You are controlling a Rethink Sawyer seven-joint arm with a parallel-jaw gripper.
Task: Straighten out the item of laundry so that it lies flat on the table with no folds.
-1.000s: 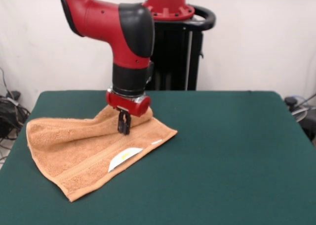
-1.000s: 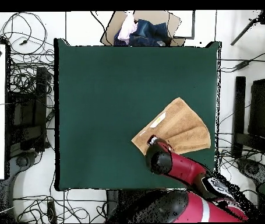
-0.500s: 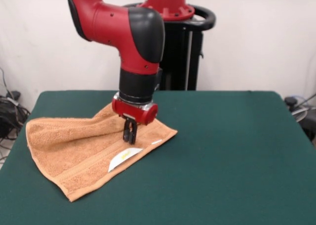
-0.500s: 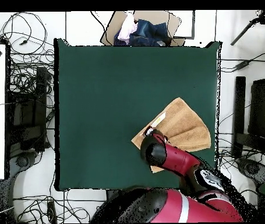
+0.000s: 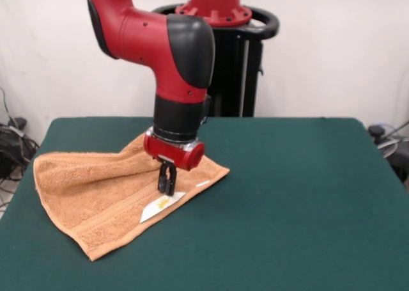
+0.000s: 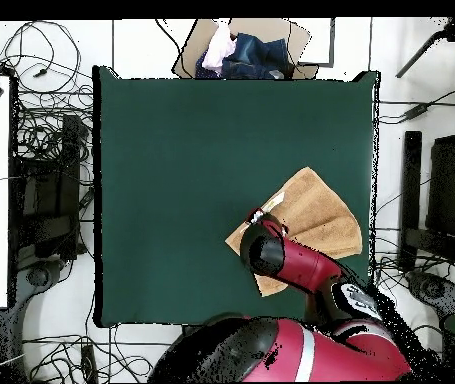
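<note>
The item of laundry (image 5: 89, 188) is an orange-tan towel lying at the left side of the green table (image 5: 287, 201), with a flap folded over and a raised hump under the arm. Its white tag (image 5: 158, 206) shows at the folded edge. My gripper (image 5: 166, 187) points straight down, its tips at the towel's surface just above the tag, its fingers closed with no cloth between them. In the overhead view the towel (image 6: 321, 212) lies near the table's (image 6: 171, 150) right edge, and the arm covers the gripper.
A box of clothes (image 6: 241, 52) sits just beyond the table's far edge in the overhead view. Cables and equipment (image 6: 41, 160) crowd the floor around the table. The towel's left corner (image 5: 38, 166) reaches close to the table's edge.
The gripper has moved toward the camera, from the towel's hump to the folded edge by the tag. The towel has not shifted.
</note>
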